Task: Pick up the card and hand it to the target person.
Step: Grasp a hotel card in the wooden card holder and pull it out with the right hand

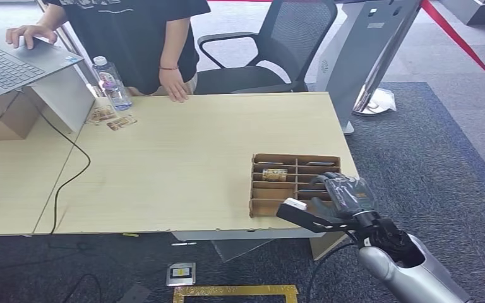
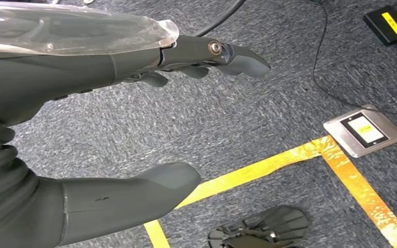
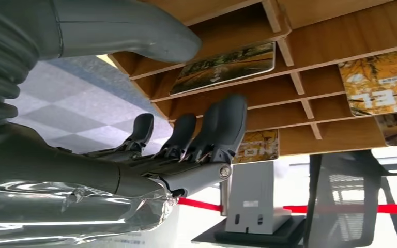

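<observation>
The card (image 1: 274, 174) I am after lies flat in a compartment of the cardboard divider box (image 1: 295, 184), in the left column, second row from the far side, and my right wrist camera shows further printed cards (image 3: 225, 67) resting in neighbouring slots. The box stands on the right end of the light wooden table (image 1: 196, 158), close to its near edge. My right hand (image 1: 331, 201) hovers at the near right part of the box, its fingers (image 3: 222, 124) stretched out side by side over the dividers and the thumb held apart from them; it holds nothing, and I cannot tell whether the fingertips touch the cardboard. My left hand (image 2: 108, 119) hangs over the grey carpet with its thumb and fingers spread and nothing between them, above a line of yellow tape (image 2: 269, 170) and a metal floor socket (image 2: 364, 130). At the far side of the table a person in a black shirt (image 1: 132, 31) stands with one hand (image 1: 177, 85) resting on the table edge and the other on a laptop (image 1: 12, 60) raised on a stand at the far left. Near that person a water bottle (image 1: 112, 83) stands upright, with two loose cards (image 1: 112, 118) lying just beside it on the table. A black office chair (image 1: 271, 47) sits behind the table.
</observation>
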